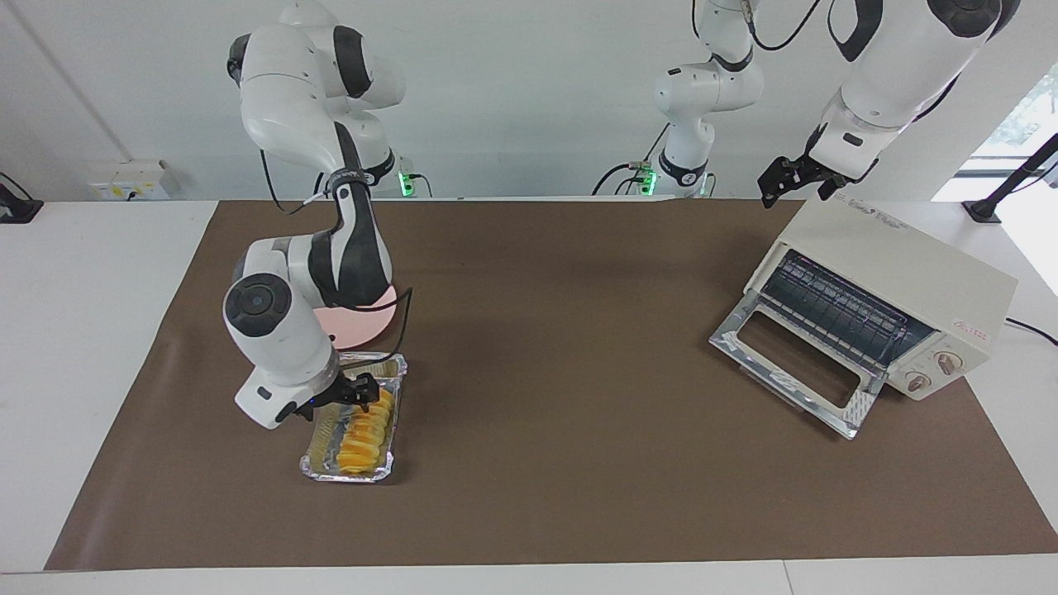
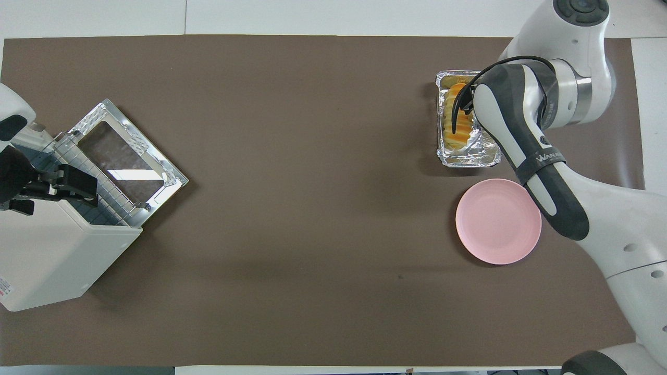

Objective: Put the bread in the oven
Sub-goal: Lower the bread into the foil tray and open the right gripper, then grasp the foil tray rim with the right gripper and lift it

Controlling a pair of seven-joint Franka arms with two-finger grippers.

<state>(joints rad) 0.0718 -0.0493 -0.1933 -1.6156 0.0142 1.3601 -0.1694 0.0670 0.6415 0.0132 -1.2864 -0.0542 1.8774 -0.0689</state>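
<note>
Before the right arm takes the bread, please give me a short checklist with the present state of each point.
1. Oven door down, rack clear: ok.
2. Bread lying in the foil tray: ok.
3. Right gripper at the bread's end nearer the robots: ok.
4. Right gripper touching the bread: cannot tell.
5. Left gripper waiting above the oven, clear of the door: ok.
6. Pink plate apart from the tray: ok.

Two Franka arms: glossy white rounded shells, dark grey joint bands and round end caps, black two-finger grippers, thin black cables along the links, green indicator lights at bases, "WANLI"-like lettering on one forearm strap.
</note>
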